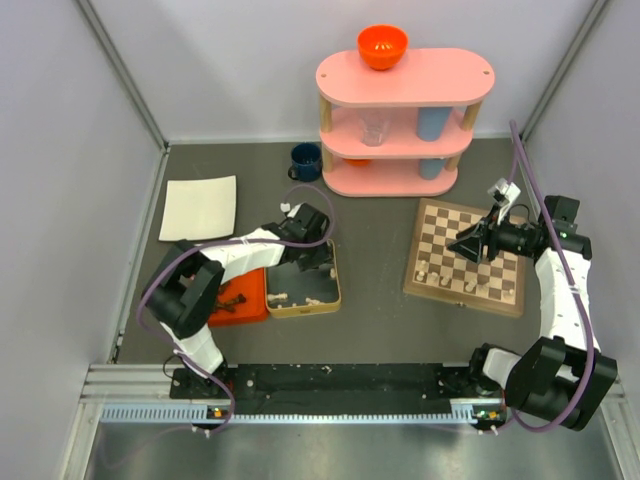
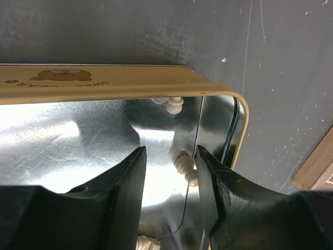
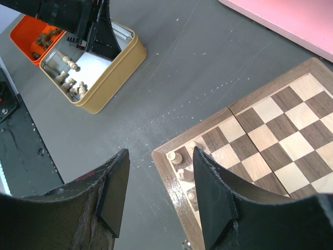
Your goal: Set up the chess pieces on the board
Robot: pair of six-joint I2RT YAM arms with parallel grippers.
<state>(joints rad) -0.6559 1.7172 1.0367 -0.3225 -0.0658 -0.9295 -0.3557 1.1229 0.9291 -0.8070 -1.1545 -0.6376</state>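
Note:
The board lies at the right, with several cream chess pieces along its near edge. My right gripper hovers open above the board's near-left corner, nothing between its fingers; cream pieces stand well below it. My left gripper reaches into the silver tin and stands open. A cream piece lies on the tin floor between the fingers, close to the right finger. More cream pieces lie by the tin wall.
An orange tray with dark pieces sits left of the tin. A pink shelf with an orange bowl stands at the back. A blue mug and a white cloth lie back left.

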